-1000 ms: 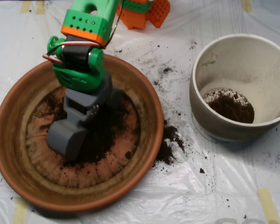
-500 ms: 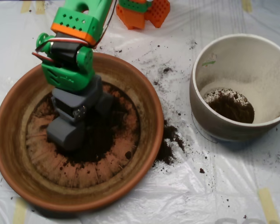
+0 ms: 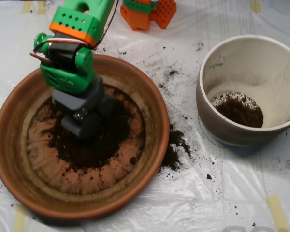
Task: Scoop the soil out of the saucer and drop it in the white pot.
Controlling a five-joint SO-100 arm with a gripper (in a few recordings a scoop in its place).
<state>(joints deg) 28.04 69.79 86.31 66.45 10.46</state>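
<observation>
overhead view, operator: the saucer (image 3: 150, 104) fills the left half of your picture, resting on a white plastic sheet (image 3: 232, 193); the soil (image 3: 104, 145) lies as a dark patch across the middle of its ridged base, with bare orange clay showing around it; the scoop (image 3: 84, 123) stands down in that patch, its grey lower end touching or sunk into the dark crumbs; you cannot tell whether its two halves are together or apart, since grey shell and black soil run into each other and the seam is not visible from above; the green and orange arm (image 3: 70, 53) covers the upper left part of the saucer and is cut off by the top edge of the picture; a spilled clump (image 3: 176, 147) lies on the sheet just beside the saucer's right rim, with finer specks scattered up toward the top; the white pot (image 3: 210, 116) stands well apart at the right, its right side cut off by the picture edge; a small dark heap of soil sits in its bottom, partly dusted pale; strips of tape (image 3: 278, 210) on the sheet are faint and partly cropped.
</observation>
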